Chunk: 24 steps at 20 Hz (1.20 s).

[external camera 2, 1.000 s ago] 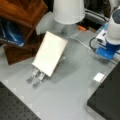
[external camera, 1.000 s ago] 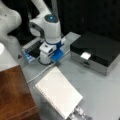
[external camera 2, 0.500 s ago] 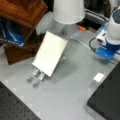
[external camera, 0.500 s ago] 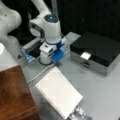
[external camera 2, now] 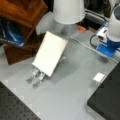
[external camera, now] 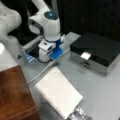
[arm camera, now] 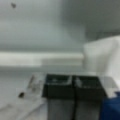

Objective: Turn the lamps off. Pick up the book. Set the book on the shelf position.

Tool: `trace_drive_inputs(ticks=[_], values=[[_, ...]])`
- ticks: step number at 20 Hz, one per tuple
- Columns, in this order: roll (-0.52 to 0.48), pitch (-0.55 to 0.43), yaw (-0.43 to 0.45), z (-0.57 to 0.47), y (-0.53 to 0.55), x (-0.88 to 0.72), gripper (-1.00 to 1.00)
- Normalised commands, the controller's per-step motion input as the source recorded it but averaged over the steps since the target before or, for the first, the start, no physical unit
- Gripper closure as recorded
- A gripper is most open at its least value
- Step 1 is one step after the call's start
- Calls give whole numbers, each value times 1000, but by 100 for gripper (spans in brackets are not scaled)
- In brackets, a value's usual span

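Showing the gripper (arm camera: pixel 72 86) in the wrist view with its two dark fingers pressed together, empty, low at the arm's blue-and-white base. In a front view the book (external camera: pixel 58 94) leans tilted on a small metal stand (external camera: pixel 78 113) at 6 o'clock. A sound grasp would take its free upper edge. The shelf position (external camera: pixel 13 96) lies at 8 o'clock, untouched; a cable (external camera: pixel 42 71) runs between; the black-topped box (external camera: pixel 96 51) sits at 2 o'clock.

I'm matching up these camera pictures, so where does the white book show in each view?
Front view: book at bottom centre, right of the brown board.
Front view: book left of centre, below the board.
Wrist view: not in it; the shut end effector is.
Shared landmark: the black box.
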Motion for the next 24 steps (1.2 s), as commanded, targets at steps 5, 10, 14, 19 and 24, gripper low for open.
trace_drive_inputs(ticks=[5,10,14,19,24], values=[[150,-328,-20,-91,-95,-539,100],[148,-263,-3,-117,-91,-405,100],[134,-191,2,26,-57,-354,100],[117,-118,27,222,-36,-286,100],[125,-49,39,250,-38,-167,100]])
